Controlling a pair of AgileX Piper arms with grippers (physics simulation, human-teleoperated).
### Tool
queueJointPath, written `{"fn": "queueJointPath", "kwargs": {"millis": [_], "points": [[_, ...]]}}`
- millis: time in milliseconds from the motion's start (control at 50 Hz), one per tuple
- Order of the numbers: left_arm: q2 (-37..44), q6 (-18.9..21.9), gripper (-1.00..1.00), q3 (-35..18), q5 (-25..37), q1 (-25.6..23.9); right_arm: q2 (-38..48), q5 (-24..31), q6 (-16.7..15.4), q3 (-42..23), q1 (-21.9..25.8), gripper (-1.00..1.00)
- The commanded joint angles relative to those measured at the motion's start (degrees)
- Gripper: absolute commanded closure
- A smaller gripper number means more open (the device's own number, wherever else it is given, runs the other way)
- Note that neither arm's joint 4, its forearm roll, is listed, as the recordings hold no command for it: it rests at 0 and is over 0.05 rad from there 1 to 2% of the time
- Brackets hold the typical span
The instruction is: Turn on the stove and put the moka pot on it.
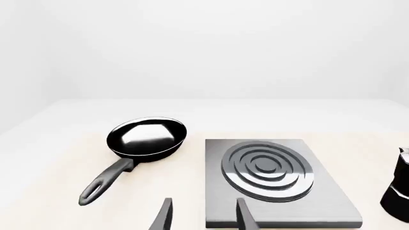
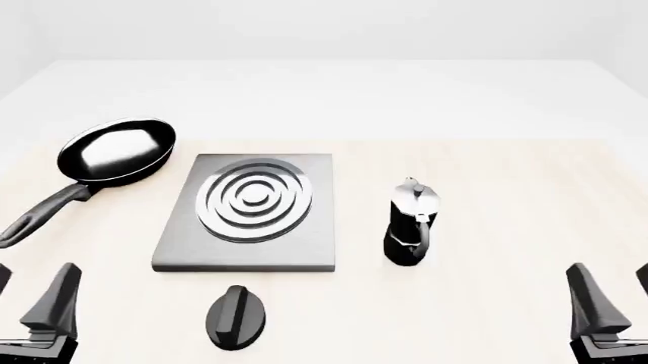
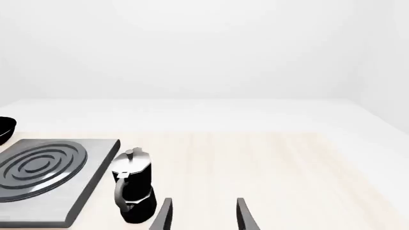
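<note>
Nearest the arms, the left end effector (image 2: pixel 30 303) and the right end effector (image 2: pixel 608 303) sit low at the two near corners of the counter (image 2: pixel 506 250), each with its fingers apart and holding nothing, well clear of every object. Just beyond them, the black knob (image 2: pixel 236 317) lies on the counter a little in front of the stove (image 2: pixel 246 214), its raised grip ridge running roughly front to back. The task looks to be at its opening step: neither the knob nor the pot has been touched, so the next move likely calls for the left end effector to reach inward, straddle that ridge and twist it. Further on, the stove slab rests flat with its silver rings bare. To its right, near but not touching, the moka pot (image 2: pixel 410 224) stands upright, long axis vertical, knobbed lid on top, its handle turned toward the near side, an easy side for the right end effector to approach. Farthest back and left, the frying pan (image 2: pixel 114 152) lies with its handle pointing toward the near left
</note>
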Motion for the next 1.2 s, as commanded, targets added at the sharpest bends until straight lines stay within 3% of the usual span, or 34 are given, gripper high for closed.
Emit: {"fn": "queueJointPath", "kwargs": {"millis": [20,260,360,480,520,540,620,680,700,720,940,1200], "points": [[0.20,-0.16,-1.00,-0.22,0.10,0.06,0.03,0.16,0.12,-0.15,0.10,-1.00],[-0.01,-0.50,-1.00,-0.98,0.69,-0.03,-0.05,-0.02,0.14,-0.10,0.31,-1.00],[0.25,-0.23,-1.00,-3.45,2.54,-0.15,-0.06,-0.13,0.07,-0.08,0.44,-1.00],[5.98,1.78,-1.00,-9.03,3.30,-2.25,-0.07,-0.10,0.19,-0.05,0.81,-1.00],[11.05,3.04,-1.00,-10.50,2.34,-3.38,-0.06,-0.09,0.17,-0.04,0.92,-1.00],[16.70,7.35,-1.00,-15.01,6.19,-7.48,-0.01,-0.08,0.17,-0.04,1.09,-1.00],[18.42,13.22,-1.00,-17.10,9.52,-9.63,0.11,-0.19,0.24,-0.04,1.19,-1.00],[20.25,13.32,-1.00,-18.10,10.88,-10.22,0.18,-0.26,0.26,-0.04,1.20,-1.00],[25.88,24.07,-1.00,-22.54,17.33,-15.87,0.54,-0.60,0.43,-0.03,1.76,-1.00],[26.62,25.18,-1.00,-22.69,17.85,-16.19,0.49,-0.58,0.51,-0.03,1.82,-1.00],[29.97,31.67,-1.00,-22.68,20.95,-18.20,0.67,-0.73,0.70,-0.03,2.02,-1.00],[32.13,35.14,-1.00,-21.47,23.73,-16.43,0.31,-0.34,0.78,-0.03,2.20,-1.00]]}}
